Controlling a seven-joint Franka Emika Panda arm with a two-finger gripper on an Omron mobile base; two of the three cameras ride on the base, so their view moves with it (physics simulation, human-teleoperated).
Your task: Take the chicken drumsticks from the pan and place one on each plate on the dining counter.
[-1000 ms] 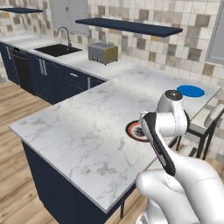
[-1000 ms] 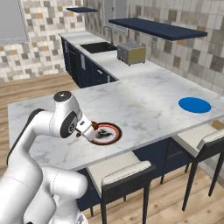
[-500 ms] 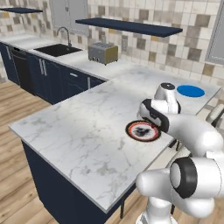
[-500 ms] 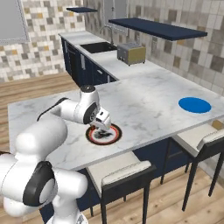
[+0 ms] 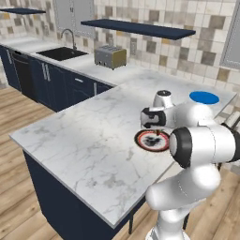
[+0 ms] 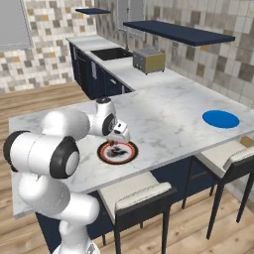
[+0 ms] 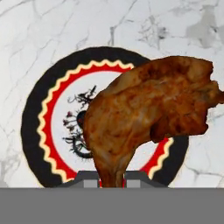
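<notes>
One chicken drumstick (image 7: 144, 113), reddish-brown and lumpy, is pinched by its thin bone end between the fingertips (image 7: 89, 180) of the hand (image 7: 110, 179), which are pressed in against it on both sides. In the hand view its long axis runs from that narrow end at the bottom centre up and to the right, where the thick meaty end spreads out; the piece hangs over the patterned plate (image 7: 39, 131) and covers much of the plate's right half. That plate has a black outer rim, a red band with a pale wavy line, and a white centre with a dark drawing; whether the meat touches it I cannot tell, and nothing else lies on it. From the left base view, going left to right, come the sink (image 5: 60, 53), the toaster (image 5: 110, 56), then the wide marble table (image 5: 89, 140), the hand (image 5: 158, 127) poised just above the patterned plate (image 5: 151, 140), and well beyond it, near the far right edge, the plain blue plate (image 5: 204, 97), which holds nothing. From the right base view the hand (image 6: 119, 140) sits over the patterned plate (image 6: 117, 152) near the table's front edge, with the blue plate (image 6: 221, 119) well apart to the right and two stools (image 6: 144, 196) below.
</notes>
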